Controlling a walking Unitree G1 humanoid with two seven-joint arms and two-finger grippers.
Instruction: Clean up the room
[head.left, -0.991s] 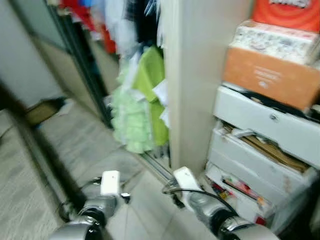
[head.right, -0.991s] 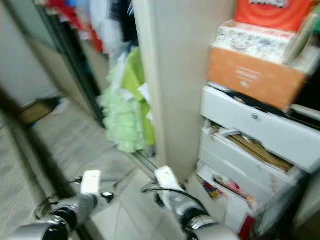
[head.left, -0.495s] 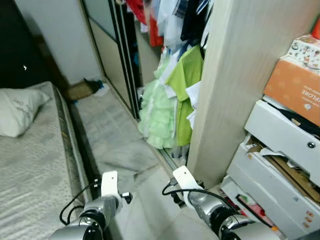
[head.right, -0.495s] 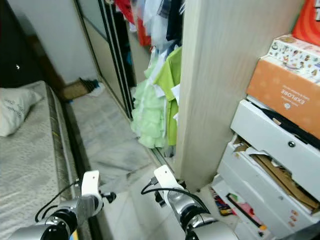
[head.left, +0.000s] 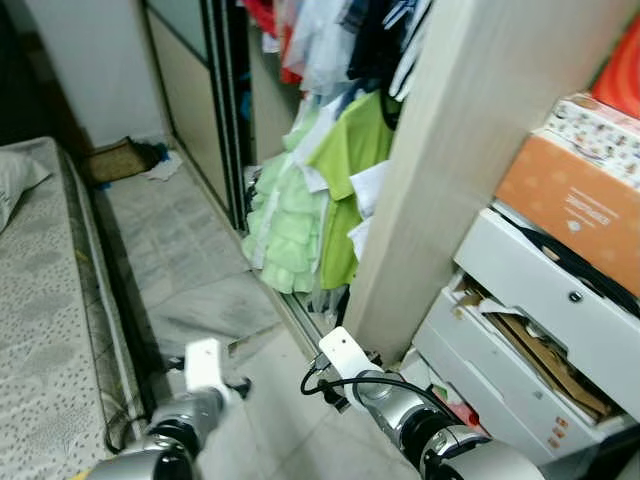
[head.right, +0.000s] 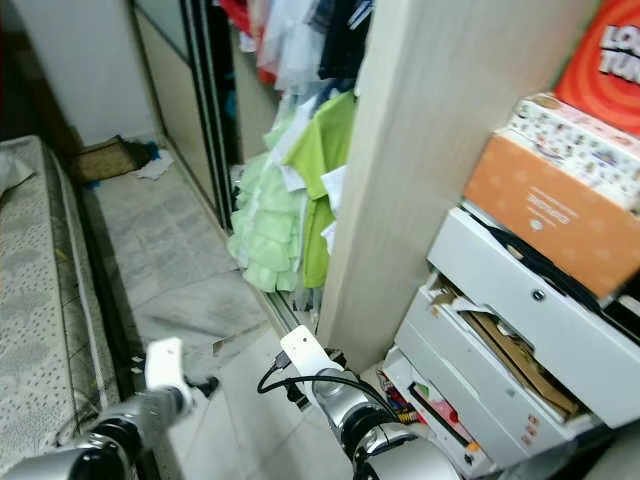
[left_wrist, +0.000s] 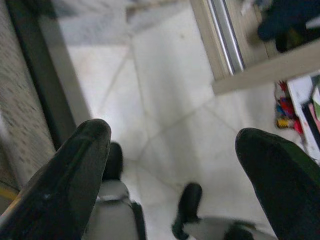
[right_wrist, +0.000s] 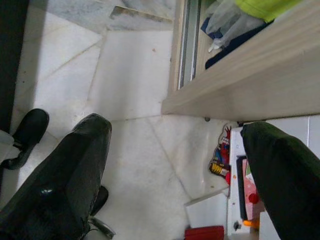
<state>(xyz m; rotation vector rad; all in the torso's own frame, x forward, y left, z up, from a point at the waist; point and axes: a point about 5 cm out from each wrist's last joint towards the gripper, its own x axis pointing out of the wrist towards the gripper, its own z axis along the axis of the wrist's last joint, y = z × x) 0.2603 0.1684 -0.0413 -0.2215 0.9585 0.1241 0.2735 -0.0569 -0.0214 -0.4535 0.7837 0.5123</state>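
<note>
I stand in a narrow bedroom aisle facing an open wardrobe (head.left: 470, 150) stuffed with hanging clothes. A lime green shirt (head.left: 345, 170) and a pale green ruffled dress (head.left: 285, 225) spill out low at its sliding rail. Both arms hang low in front of me, the left wrist (head.left: 203, 366) and the right wrist (head.left: 343, 354) over white floor tiles. My left gripper (left_wrist: 172, 145) is open with bare tile between its fingers. My right gripper (right_wrist: 180, 145) is open above the tiles beside the wardrobe's corner. Small colourful items (right_wrist: 220, 167) lie on the floor there.
A mattress (head.left: 40, 300) runs along my left. Grey marbled tiles cover the aisle floor, with a brown thing (head.left: 115, 160) at the far wall. On the right stand white drawers (head.left: 530, 330) overflowing with papers, topped by an orange box (head.left: 570, 200).
The whole picture has swung and sharpened as my head moved; the wardrobe and drawers sit differently in frame. Both arms still hang low, and no object has visibly moved.
</note>
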